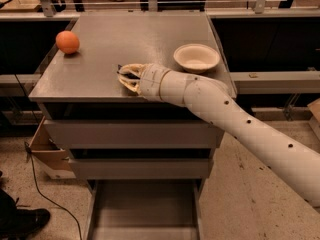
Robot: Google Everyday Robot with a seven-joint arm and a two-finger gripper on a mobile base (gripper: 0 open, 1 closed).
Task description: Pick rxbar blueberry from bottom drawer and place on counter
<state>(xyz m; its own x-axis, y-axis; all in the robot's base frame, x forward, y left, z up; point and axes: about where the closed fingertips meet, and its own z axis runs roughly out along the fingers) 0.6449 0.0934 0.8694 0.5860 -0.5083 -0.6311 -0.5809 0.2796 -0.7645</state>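
Observation:
My gripper is low over the front middle of the grey counter, pointing left. Its fingers are opening around a thin dark piece that I take for the rxbar blueberry; only a dark edge of it shows between them. The bottom drawer is pulled open below the cabinet, and its plain grey floor shows nothing on it. My arm reaches in from the lower right.
An orange ball lies at the counter's left side. A pale bowl stands at its right side, just behind my arm. A cardboard box and a cable lie on the floor at the left.

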